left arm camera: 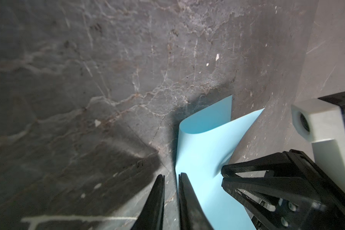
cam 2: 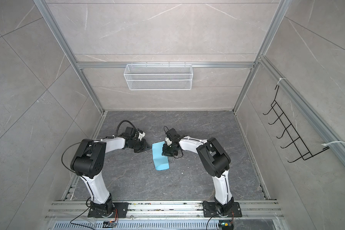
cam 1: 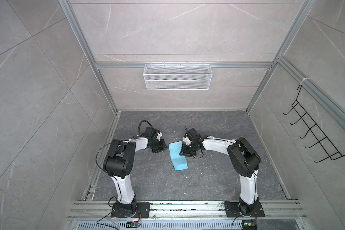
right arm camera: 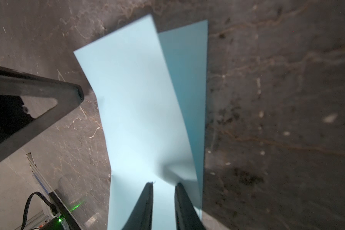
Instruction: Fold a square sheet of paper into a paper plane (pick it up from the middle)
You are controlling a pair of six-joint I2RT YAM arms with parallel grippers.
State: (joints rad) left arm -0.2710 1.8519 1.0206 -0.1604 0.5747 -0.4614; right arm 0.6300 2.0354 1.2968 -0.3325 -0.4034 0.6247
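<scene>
The square sheet of paper (cam 1: pixel 176 157) (cam 2: pixel 159 159) is light blue and lies on the dark stone floor between my two arms. It is loosely folded over itself, with a rounded fold at its near end. My right gripper (cam 1: pixel 181 153) (cam 2: pixel 163 154) (right arm camera: pixel 164 183) is tipped down onto the sheet's right part. Its jaws stand a little apart with paper (right arm camera: pixel 143 99) showing in the gap and a pucker beside one fingertip. My left gripper (cam 1: pixel 165 149) (cam 2: pixel 147 149) (left arm camera: pixel 171 176) sits low at the sheet's far left edge. It is narrowly open, with bare floor between its fingers and the paper (left arm camera: pixel 199 151) beside one finger. No paper plane shape shows.
A white wire basket (cam 1: pixel 177 79) hangs on the back wall. A black hook rack (cam 1: pixel 317 135) is on the right wall. Aluminium rails (cam 1: pixel 187 209) carry both arm bases at the front edge. Small white crumbs dot the floor.
</scene>
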